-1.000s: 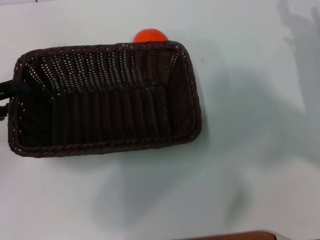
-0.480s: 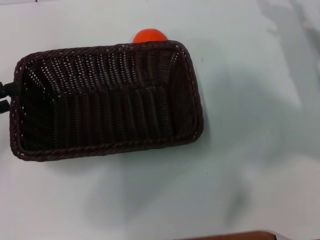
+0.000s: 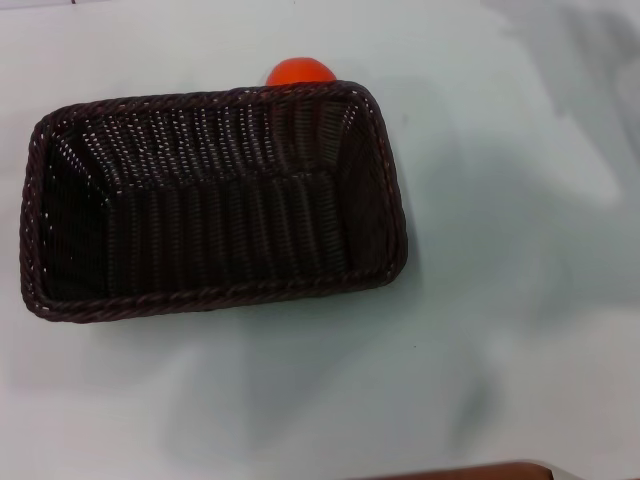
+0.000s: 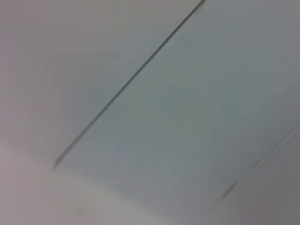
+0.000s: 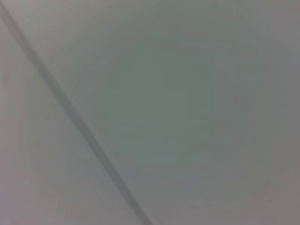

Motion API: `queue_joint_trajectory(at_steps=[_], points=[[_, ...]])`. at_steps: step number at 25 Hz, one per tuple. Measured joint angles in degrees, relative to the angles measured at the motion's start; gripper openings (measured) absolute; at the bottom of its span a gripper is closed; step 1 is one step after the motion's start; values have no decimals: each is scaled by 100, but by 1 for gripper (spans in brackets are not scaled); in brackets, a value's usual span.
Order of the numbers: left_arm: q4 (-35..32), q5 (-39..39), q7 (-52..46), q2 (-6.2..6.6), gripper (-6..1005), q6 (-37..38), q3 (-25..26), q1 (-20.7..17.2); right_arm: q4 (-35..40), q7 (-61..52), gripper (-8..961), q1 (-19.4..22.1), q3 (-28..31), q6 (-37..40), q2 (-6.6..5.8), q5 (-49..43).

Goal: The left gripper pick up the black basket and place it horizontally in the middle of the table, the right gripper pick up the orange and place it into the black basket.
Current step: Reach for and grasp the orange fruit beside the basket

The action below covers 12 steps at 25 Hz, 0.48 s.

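You see only pale, blurred flat panels point(image 4: 187, 108) here, split by a thin dark seam point(image 4: 126, 84) running diagonally; a second, shorter seam point(image 4: 262, 159) runs parallel beside it.

Black basket point(image 3: 210, 200): dark brown-black woven wicker, braided rim. Orange point(image 3: 300, 71): vivid orange-red. Table point(image 3: 520, 300): pale greenish-white.

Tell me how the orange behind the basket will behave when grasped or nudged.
The orange looks round and smooth, so it will probably roll if nudged. It sits against the black basket's far rim, which likely blocks rolling that way. Its glossy skin may slip.
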<state>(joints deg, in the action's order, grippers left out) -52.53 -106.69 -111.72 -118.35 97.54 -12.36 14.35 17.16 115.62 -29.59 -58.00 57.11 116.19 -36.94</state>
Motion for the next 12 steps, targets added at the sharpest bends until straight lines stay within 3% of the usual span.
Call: queue_joint_trajectory(at_steps=[7,12], points=[[415,1153,1398,-260,714,469,194,-112,1268,-3044,868,-309,-173,51,-709,-3169],[484,1238,1598,-342,710,697,154,-26,2293,-5608,864,-948,116,722,-911,-6110]])
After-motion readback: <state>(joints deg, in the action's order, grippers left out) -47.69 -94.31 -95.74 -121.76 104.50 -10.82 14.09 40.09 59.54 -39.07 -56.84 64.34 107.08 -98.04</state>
